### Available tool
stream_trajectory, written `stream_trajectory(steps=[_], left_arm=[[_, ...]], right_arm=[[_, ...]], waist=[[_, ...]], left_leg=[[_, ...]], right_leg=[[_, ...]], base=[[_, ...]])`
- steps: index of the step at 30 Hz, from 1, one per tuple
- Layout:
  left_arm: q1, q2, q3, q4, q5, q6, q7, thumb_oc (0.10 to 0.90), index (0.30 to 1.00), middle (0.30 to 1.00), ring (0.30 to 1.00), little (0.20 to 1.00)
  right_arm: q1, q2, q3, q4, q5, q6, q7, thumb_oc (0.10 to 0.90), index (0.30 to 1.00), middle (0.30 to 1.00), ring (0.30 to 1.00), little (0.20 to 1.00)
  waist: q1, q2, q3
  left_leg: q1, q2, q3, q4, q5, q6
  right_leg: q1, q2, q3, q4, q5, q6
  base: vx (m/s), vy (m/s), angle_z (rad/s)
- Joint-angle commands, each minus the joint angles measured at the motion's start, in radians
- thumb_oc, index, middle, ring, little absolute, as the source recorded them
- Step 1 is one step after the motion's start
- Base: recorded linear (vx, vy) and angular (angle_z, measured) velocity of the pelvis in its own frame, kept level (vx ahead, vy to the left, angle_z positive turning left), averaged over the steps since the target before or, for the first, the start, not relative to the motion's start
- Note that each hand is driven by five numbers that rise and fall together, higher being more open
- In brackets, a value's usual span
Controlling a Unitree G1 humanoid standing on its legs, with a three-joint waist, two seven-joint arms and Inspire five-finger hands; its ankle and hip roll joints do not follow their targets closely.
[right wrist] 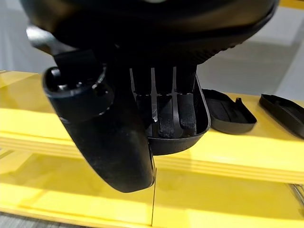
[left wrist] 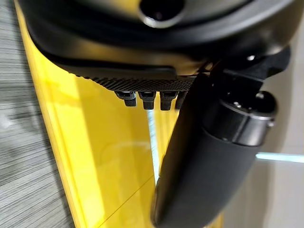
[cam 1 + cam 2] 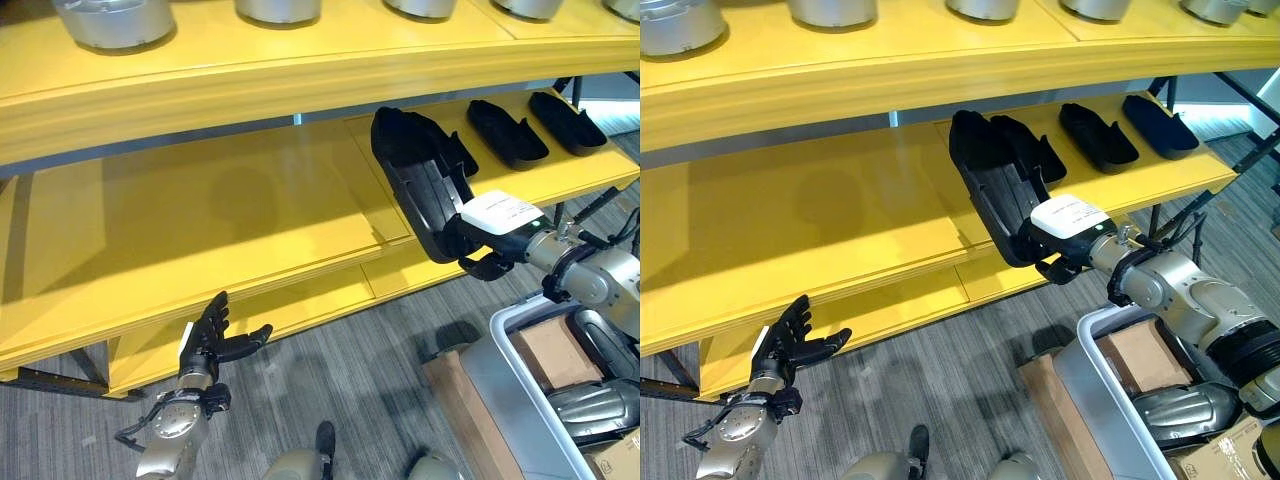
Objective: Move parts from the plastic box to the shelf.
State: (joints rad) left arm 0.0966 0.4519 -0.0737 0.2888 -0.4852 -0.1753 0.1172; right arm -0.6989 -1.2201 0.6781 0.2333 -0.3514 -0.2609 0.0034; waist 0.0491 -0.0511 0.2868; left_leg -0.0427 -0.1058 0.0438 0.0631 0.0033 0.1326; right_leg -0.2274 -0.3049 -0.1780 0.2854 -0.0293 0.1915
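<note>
My right hand (image 3: pixel 492 248) is shut on the near end of a long black plastic part (image 3: pixel 412 168), holding it tilted with its far end over the middle yellow shelf (image 3: pixel 230 210). In the right wrist view the fingers (image 1: pixel 167 118) curl into the black part (image 1: pixel 202 124). Three similar black parts lie on the shelf to the right: one (image 3: pixel 457 150) just behind the held part, then two more (image 3: pixel 507 132) (image 3: pixel 567 122). The grey plastic box (image 3: pixel 510 390) stands at lower right with dark parts (image 3: pixel 595 405) inside. My left hand (image 3: pixel 212 335) is open, low by the bottom shelf's edge.
The top shelf (image 3: pixel 300 60) carries several silver metal pots (image 3: pixel 112 20). A brown cardboard piece (image 3: pixel 555 350) lies in the box, and another (image 3: pixel 455 400) leans against its outer wall. Grey floor (image 3: pixel 330 380) lies in front of the shelving.
</note>
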Motion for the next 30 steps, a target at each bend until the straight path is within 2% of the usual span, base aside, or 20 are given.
stream_trajectory(steps=[1, 3, 4, 5, 6, 7, 11, 12, 13, 21, 30], left_arm=[[-0.038, 0.017, 0.012, -0.121, 0.034, -0.104, -0.027, 0.9, 1.0, 1.0, 1.0, 1.0], [-0.035, 0.016, 0.017, -0.122, 0.031, -0.106, -0.031, 0.9, 1.0, 1.0, 1.0, 1.0], [-0.027, 0.009, 0.021, -0.114, 0.039, -0.103, -0.037, 0.9, 1.0, 1.0, 1.0, 1.0], [-0.026, 0.01, 0.02, -0.115, 0.039, -0.102, -0.037, 0.9, 1.0, 1.0, 1.0, 1.0], [0.002, -0.014, 0.033, -0.11, 0.02, -0.096, -0.037, 0.9, 1.0, 1.0, 1.0, 1.0], [0.003, -0.014, 0.033, -0.11, 0.02, -0.096, -0.037, 0.9, 1.0, 1.0, 1.0, 1.0], [0.03, -0.034, 0.035, -0.109, 0.006, -0.085, -0.045, 0.9, 1.0, 1.0, 1.0, 1.0], [0.03, -0.034, 0.035, -0.109, 0.006, -0.085, -0.045, 0.9, 1.0, 1.0, 1.0, 1.0], [0.043, -0.037, 0.027, -0.114, 0.01, -0.078, -0.058, 0.9, 1.0, 1.0, 1.0, 1.0], [0.043, -0.037, 0.013, -0.125, 0.006, -0.078, -0.059, 0.9, 1.0, 1.0, 1.0, 1.0], [0.035, -0.037, 0.02, -0.122, -0.003, -0.083, -0.046, 0.9, 1.0, 1.0, 1.0, 1.0]], right_arm=[[-0.201, -0.041, -0.103, 0.002, 0.056, 0.021, -0.083, 0.4, 0.3, 0.3, 0.3, 0.3], [-0.192, -0.052, -0.116, -0.004, 0.063, 0.019, -0.071, 0.4, 0.3, 0.3, 0.3, 0.3], [-0.161, -0.056, -0.148, 0.002, 0.071, 0.02, -0.066, 0.4, 0.3, 0.3, 0.3, 0.3], [-0.157, -0.055, -0.151, 0.001, 0.07, 0.019, -0.066, 0.4, 0.3, 0.3, 0.3, 0.3], [-0.153, -0.054, -0.154, 0.006, 0.085, 0.02, -0.056, 0.4, 0.3, 0.3, 0.3, 0.3], [-0.154, -0.054, -0.152, 0.006, 0.085, 0.02, -0.056, 0.4, 0.3, 0.3, 0.3, 0.3], [-0.142, -0.05, -0.16, -0.007, 0.108, 0.015, -0.044, 0.4, 0.3, 0.3, 0.3, 0.3], [-0.141, -0.05, -0.16, -0.007, 0.108, 0.015, -0.044, 0.4, 0.3, 0.3, 0.3, 0.3], [-0.148, -0.056, -0.148, -0.012, 0.113, 0.011, -0.038, 0.4, 0.3, 0.3, 0.3, 0.3], [-0.206, -0.065, -0.103, -0.007, 0.119, 0.004, -0.048, 0.4, 0.3, 0.3, 0.3, 0.3], [-0.301, -0.059, -0.04, 0.011, 0.126, -0.002, -0.061, 0.4, 0.3, 0.3, 0.3, 0.3]], waist=[[0.01, -0.059, -0.039], [0.006, -0.076, -0.037], [0.008, -0.095, -0.049], [0.007, -0.096, -0.049], [0.009, -0.1, -0.079], [0.009, -0.099, -0.079], [0.005, -0.092, -0.109], [0.005, -0.092, -0.109], [0.005, -0.087, -0.131], [0.0, -0.066, -0.152], [0.004, -0.053, -0.158]], left_leg=[[-0.007, 0.065, -0.03, 0.04, -0.086, -0.133], [-0.016, 0.067, -0.044, 0.067, -0.101, -0.149], [-0.02, 0.065, -0.049, 0.083, -0.119, -0.161], [-0.02, 0.065, -0.052, 0.083, -0.119, -0.161], [0.002, 0.098, -0.058, 0.068, -0.118, -0.179], [0.003, 0.1, -0.059, 0.067, -0.119, -0.179], [0.012, 0.158, -0.075, 0.034, -0.101, -0.206], [0.012, 0.159, -0.075, 0.033, -0.101, -0.206], [0.033, 0.194, -0.079, -0.003, -0.085, -0.222], [0.06, 0.247, -0.08, -0.066, -0.044, -0.244], [0.057, 0.287, -0.097, -0.061, -0.029, -0.267]], right_leg=[[0.051, -0.099, -0.031, -0.095, 0.187, 0.006], [0.058, -0.117, -0.026, -0.129, 0.233, 0.023], [0.106, -0.119, -0.063, -0.178, 0.22, 0.032], [0.11, -0.119, -0.066, -0.181, 0.221, 0.032], [0.146, -0.081, -0.08, -0.197, 0.195, 0.033], [0.148, -0.08, -0.081, -0.197, 0.195, 0.033], [0.187, -0.036, -0.105, -0.234, 0.153, 0.018], [0.188, -0.036, -0.105, -0.235, 0.153, 0.018], [0.21, -0.009, -0.119, -0.257, 0.134, 0.01], [0.233, 0.04, -0.116, -0.258, 0.082, -0.018], [0.249, 0.086, -0.119, -0.242, 0.02, -0.051]], base=[[0.05, -0.246, 0.42], [0.07, -0.281, 0.3], [0.06, -0.224, 0.2], [0.17, -0.368, 0.51], [0.14, -0.229, 0.47], [0.16, -0.315, 0.57], [0.07, -0.185, 0.14], [0.12, -0.241, 0.02], [0.09, -0.172, -0.04], [0.05, -0.119, -0.04], [0.02, -0.095, 0.06]])
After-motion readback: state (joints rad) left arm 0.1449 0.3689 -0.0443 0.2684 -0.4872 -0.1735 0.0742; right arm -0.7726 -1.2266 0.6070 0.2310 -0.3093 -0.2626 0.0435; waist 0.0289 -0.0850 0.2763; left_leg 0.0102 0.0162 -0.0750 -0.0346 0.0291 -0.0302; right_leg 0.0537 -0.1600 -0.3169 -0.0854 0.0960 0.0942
